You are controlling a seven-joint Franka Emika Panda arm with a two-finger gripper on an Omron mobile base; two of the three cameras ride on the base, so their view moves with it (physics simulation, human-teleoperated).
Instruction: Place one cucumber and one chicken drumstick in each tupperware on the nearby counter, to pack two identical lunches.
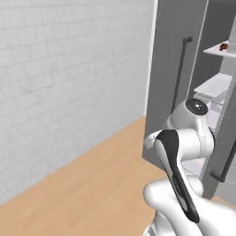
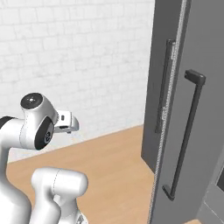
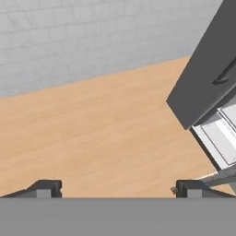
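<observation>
Chicken drumstick (image 1: 224, 46) up on the fridge shelf, nothing picked yet.

That small brown piece, likely the drumstick, lies on the top white shelf (image 1: 216, 51) inside the open grey fridge (image 1: 168, 69), seen past its door edge in the left base view. The gripper (image 3: 119, 188) points down over the pale wooden floor (image 3: 101, 133), fingers spread wide apart and nothing between them. The fridge door (image 2: 192, 131) with its dark handle (image 2: 186, 135) stands open beside the arm. No cucumber to be made out from here. This looks like the fetching step, barely begun: the next move calls for lifting the hand, turning it toward the shelves, and reaching in level with that top shelf without clipping the door.
</observation>
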